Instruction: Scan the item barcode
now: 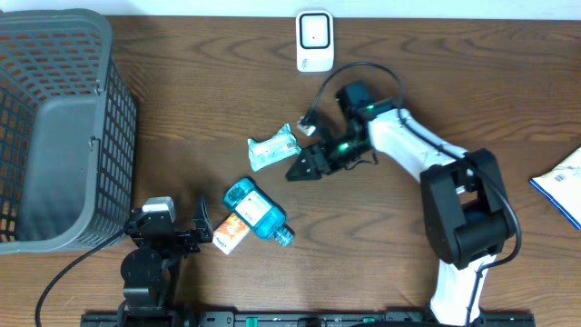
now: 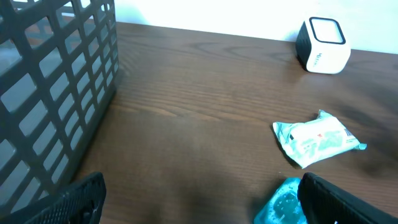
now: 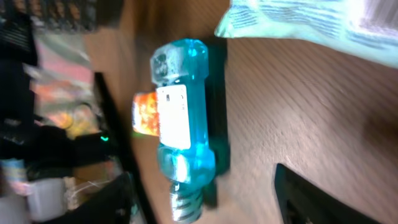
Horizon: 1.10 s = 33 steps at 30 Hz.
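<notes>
Dark wood bench point(image 1: 182, 109): packet point(image 1: 272, 148) lies flat before scanner point(image 1: 314, 41), bottle point(image 1: 257, 211) farther out. Right gripper point(image 1: 300, 170) jaws released beside packet; left gripper point(image 1: 171, 228) jaws released, empty. Risk: limp packet crumples when grasped, hiding its barcode from scanner.

light: bright, even | shdws: soft | ovhd: sharp | R wrist: motion blur

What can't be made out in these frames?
- Barcode on the wipes packet: too small overhead; cut off by the top edge and blurred in the right wrist view.
- Label print on the blue bottle: motion-blurred in the right wrist view; the left wrist's bottom edge crops the bottle.
- Print on the orange box: too small overhead.
- Rest of the paper: cut by overhead's right edge.
</notes>
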### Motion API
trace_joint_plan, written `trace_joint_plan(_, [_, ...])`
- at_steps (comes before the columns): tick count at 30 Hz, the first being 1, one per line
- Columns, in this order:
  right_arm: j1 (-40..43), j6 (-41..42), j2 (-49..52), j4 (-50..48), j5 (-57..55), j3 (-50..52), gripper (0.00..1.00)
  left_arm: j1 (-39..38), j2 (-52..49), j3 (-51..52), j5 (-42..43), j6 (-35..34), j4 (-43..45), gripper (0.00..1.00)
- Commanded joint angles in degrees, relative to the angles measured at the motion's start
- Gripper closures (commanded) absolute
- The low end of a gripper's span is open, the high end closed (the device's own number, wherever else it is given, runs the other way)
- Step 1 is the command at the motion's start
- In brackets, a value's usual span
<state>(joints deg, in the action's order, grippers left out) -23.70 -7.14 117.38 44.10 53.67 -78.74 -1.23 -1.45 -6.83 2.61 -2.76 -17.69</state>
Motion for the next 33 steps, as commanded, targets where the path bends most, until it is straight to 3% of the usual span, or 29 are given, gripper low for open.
trace_joint_plan(1, [-4.4,-1.1,0.1,-2.4,-7.5,-0.9,0.24,-0.1,0.0,1.3,-0.5,0.5,-0.2,0.02])
trace_joint_plan(6, [-12.0,-1.1,0.1,-3.8,-22.2,-0.9,0.19,-0.1,0.0,1.3,-0.5,0.5,-0.2,0.02])
trace_joint_plan(14, [-17.6,-1.1,-0.7,9.4,-28.0,-5.1,0.35,-0.1,0.0,1.3,-0.5,0.5,-0.2,0.02])
trace_joint_plan(23, [-20.8,-1.1,-1.4,10.2,-32.4,-5.3,0.01,-0.1,0.0,1.3,-0.5,0.5,-0.2,0.02])
trace_joint_plan(28, [-24.3,-0.5,-1.4,9.3,-33.9,-5.3,0.01,-0.1,0.0,1.3,-0.5,0.5,-0.2,0.02])
trace_joint_plan(33, [-26.9,5.8,-1.0,6.8,-44.4,-4.4,0.01,-0.1,0.0,1.3,-0.5,0.5,-0.2,0.02])
